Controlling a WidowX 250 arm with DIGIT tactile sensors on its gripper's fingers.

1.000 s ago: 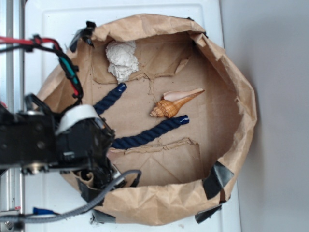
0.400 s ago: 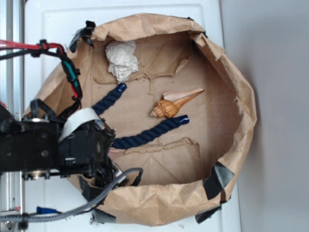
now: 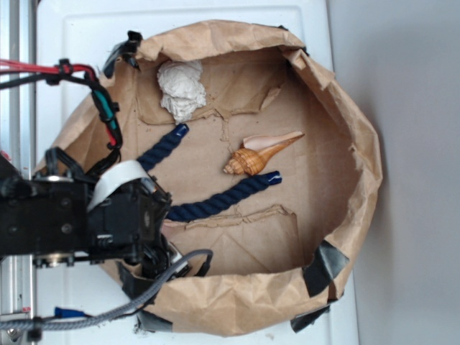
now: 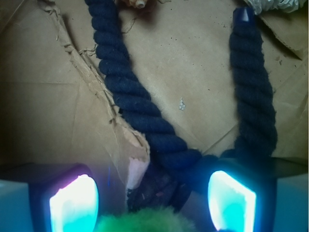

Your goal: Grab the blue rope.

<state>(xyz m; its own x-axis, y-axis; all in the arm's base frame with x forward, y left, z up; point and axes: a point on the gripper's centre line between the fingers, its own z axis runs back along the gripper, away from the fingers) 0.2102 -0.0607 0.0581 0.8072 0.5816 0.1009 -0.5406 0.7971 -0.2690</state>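
Gripper (image 4: 152, 200) fingers apart, straddling the bend of the blue rope (image 4: 145, 121); both rope legs run away toward bag centre.

Arm (image 3: 65, 223) has shifted slightly left and lower than a second ago. Red cable (image 3: 43, 70) now sits lower. No change since 0.4 s ago
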